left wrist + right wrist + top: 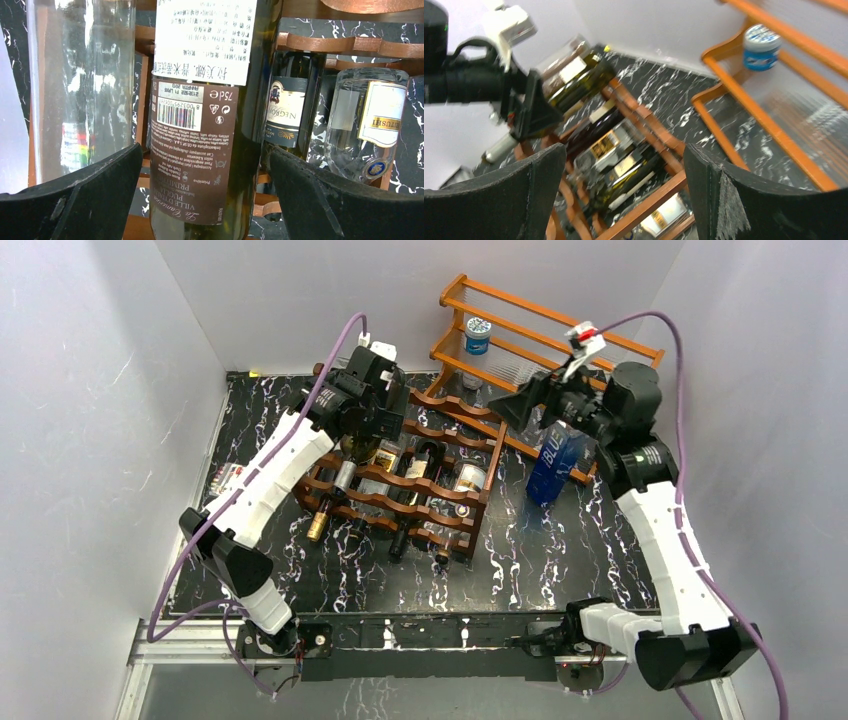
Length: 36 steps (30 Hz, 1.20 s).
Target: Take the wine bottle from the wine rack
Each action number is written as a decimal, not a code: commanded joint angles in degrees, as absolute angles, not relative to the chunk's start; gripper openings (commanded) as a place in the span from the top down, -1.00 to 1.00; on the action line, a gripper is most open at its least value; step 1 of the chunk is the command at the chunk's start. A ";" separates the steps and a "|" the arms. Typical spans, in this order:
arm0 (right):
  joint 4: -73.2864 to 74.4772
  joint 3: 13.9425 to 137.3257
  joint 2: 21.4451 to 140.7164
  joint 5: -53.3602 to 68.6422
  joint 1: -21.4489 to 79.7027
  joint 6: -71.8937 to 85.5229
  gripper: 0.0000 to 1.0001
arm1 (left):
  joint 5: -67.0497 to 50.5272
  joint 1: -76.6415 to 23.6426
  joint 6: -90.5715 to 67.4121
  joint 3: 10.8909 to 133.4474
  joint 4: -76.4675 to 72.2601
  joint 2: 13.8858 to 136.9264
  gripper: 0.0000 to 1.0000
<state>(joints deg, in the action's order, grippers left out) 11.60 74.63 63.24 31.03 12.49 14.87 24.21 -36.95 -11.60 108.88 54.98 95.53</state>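
Note:
The dark reddish-brown wine rack (440, 502) stands mid-table with several bottles lying in its slots. My left gripper (365, 425) is at its top left tier, open, jaws straddling a dark green wine bottle (210, 125) with a brown back label. Its fingers (75, 195) sit close on either side, with a thin gap on the left. The bottle also shows in the top view (362, 448) and the right wrist view (579, 82). My right gripper (515, 405) is open and empty in the air, above and right of the rack (649, 120).
A clear glass bottle (80, 75) lies left of the green one; a dark bottle (292, 110) and a clear bottle (367, 130) lie to its right. An orange shelf (520, 315) with a blue-lidded jar (478, 336) stands back right. A blue bottle (555, 465) stands before it.

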 commanded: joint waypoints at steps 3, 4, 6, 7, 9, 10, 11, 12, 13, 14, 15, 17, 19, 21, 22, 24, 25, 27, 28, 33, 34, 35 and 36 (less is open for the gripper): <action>15.63 81.90 66.56 30.94 20.21 7.68 -0.96 | 24.86 -35.87 -10.11 106.16 52.88 93.79 -0.93; 16.14 82.39 66.98 30.11 21.21 7.45 -0.96 | 24.61 -35.86 -10.15 105.75 52.76 93.78 -0.90; 17.09 83.43 67.93 28.21 22.22 6.98 -0.96 | 24.02 -35.77 -10.24 105.08 52.73 93.63 -0.89; 17.41 83.82 68.35 27.12 23.04 6.95 -0.96 | 23.85 -35.77 -10.34 104.66 52.81 93.54 -0.88; 17.17 84.10 68.76 26.33 23.92 7.07 -0.96 | 23.77 -35.82 -10.73 104.04 53.05 93.17 -0.81; 16.65 84.07 68.86 26.03 24.43 7.27 -0.96 | 23.63 -35.76 -10.84 103.73 53.04 92.89 -0.74; 15.91 83.84 68.82 25.74 24.92 7.51 -0.96 | 23.39 -35.70 -10.97 103.56 53.00 92.59 -0.70; 15.16 83.58 68.79 25.36 25.48 7.83 -0.96 | 23.07 -35.69 -10.98 103.58 53.00 92.36 -0.65; 14.58 83.44 68.81 24.71 26.12 7.95 -0.96 | 22.78 -35.64 -10.99 103.87 53.18 92.13 -0.55; 14.44 83.46 69.02 23.78 26.75 8.03 -0.96 | 22.55 -35.55 -10.99 104.34 53.44 92.08 -0.43; 14.57 83.74 69.35 22.59 27.47 8.02 -0.96 | 22.51 -35.51 -11.03 104.96 53.72 91.97 -0.30; 15.91 84.83 70.51 19.76 28.98 7.09 -0.96 | 22.10 -35.38 -11.16 106.28 53.93 91.41 -0.13; 18.83 86.83 72.23 16.11 30.96 4.74 -0.96 | 21.15 -35.21 -11.26 108.30 54.32 91.19 -0.04; 21.10 88.36 73.58 9.55 34.77 0.69 -0.96 | 19.97 -35.06 -11.41 110.35 54.93 91.06 0.10; 21.40 88.56 73.92 6.69 36.79 -1.29 -0.96 | 19.49 -34.95 -11.55 111.31 55.23 90.98 0.17; 19.73 87.86 73.78 5.45 38.55 -3.82 -0.96 | 18.41 -34.74 -11.96 112.82 55.73 90.62 0.34; 18.69 87.28 73.54 6.17 39.12 -5.03 -0.96 | 17.54 -34.55 -12.43 113.52 55.87 90.20 0.42; 15.64 85.58 72.61 7.68 40.16 -8.86 -0.96 | 15.62 -34.18 -13.39 113.97 55.61 88.84 0.51; 11.48 82.40 71.02 10.13 41.20 -13.90 -0.96 | 13.82 -33.90 -14.33 114.08 55.38 87.56 0.57; 5.96 78.90 71.05 16.15 42.29 -30.15 -0.96 | 6.35 -33.14 -18.09 112.34 54.26 81.24 0.85; 7.47 79.50 71.53 18.29 42.57 -34.68 -0.96 | 4.26 -33.07 -19.27 112.07 54.58 79.99 0.98; 8.81 79.58 71.52 20.76 42.79 -40.56 -0.96 | 1.03 -32.97 -20.39 111.70 55.02 78.78 1.00; 11.62 79.84 71.39 23.79 42.80 -47.17 -0.96 | -2.18 -33.04 -21.74 110.37 55.04 77.28 1.00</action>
<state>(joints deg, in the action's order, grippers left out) 11.33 77.87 71.61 16.29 42.28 -29.65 6.92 -33.32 -17.80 110.52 57.52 83.81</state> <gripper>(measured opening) 0.981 0.740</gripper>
